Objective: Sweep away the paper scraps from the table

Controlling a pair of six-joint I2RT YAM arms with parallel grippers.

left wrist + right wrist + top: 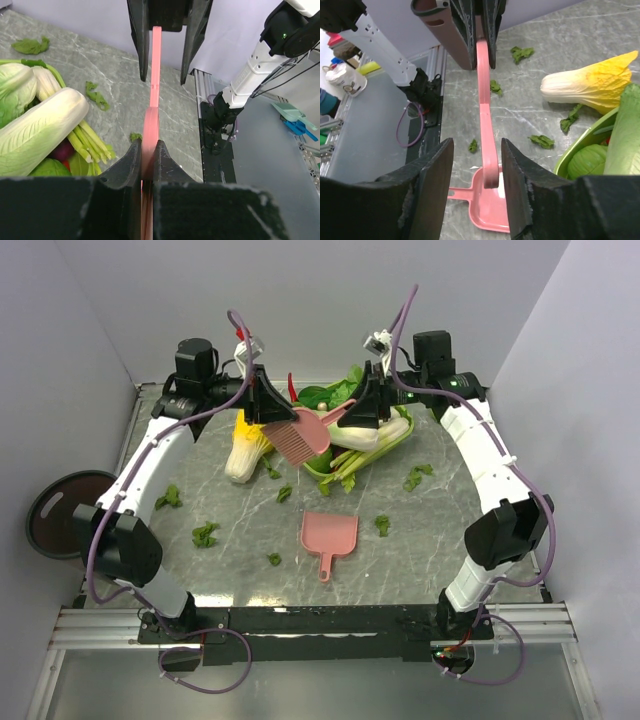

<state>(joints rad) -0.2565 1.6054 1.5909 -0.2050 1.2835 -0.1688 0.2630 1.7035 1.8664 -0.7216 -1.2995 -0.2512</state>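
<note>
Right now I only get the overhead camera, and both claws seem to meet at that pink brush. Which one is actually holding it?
Observer: The left gripper. Its own wrist camera shows its two fingers pressed shut on the pink brush, seen edge-on.
Operator: So what is the other claw doing there?
Observer: The right gripper is open. Its wrist camera shows the brush's handle passing between its fingers, with a clear gap on each side, so it is not gripping anything.
</note>
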